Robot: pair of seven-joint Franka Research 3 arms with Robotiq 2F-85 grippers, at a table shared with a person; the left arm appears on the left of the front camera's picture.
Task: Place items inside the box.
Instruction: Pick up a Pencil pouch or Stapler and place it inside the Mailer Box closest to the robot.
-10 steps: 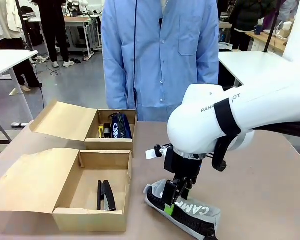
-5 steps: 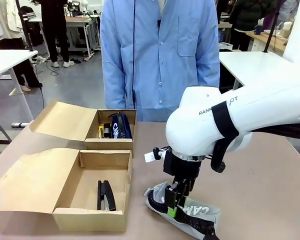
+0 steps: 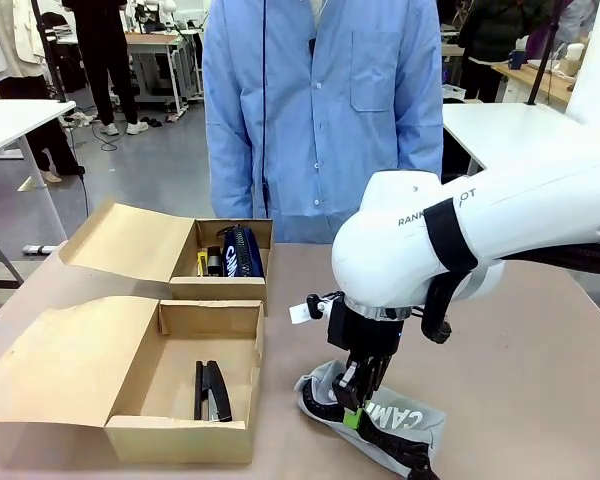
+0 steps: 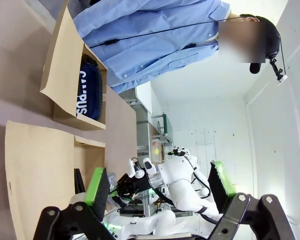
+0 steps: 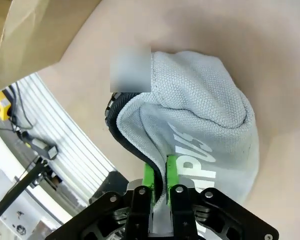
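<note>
Right gripper (image 5: 159,172) is pinching a fold of the grey pouch (image 5: 200,130), pads nearly together on the fabric. The pouch lies on the brown table (image 3: 550,380) at my near edge, just right of the near box (image 3: 180,438). Grasp made, lift not yet done. Next I'd raise it clear of the box wall and carry it left. It's limp, so I expect sag. A stapler (image 3: 214,390) sits in that box. Left gripper (image 4: 159,182) is spread, holding nothing. Beyond: far box (image 3: 230,289) with the navy pouch (image 3: 242,252), a person (image 3: 320,120) at the far side, white tables (image 3: 10,115) on a grey floor behind.

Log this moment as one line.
right gripper: shut on grey pouch | left gripper: open, empty | grey pouch: on table, beside near box
</note>
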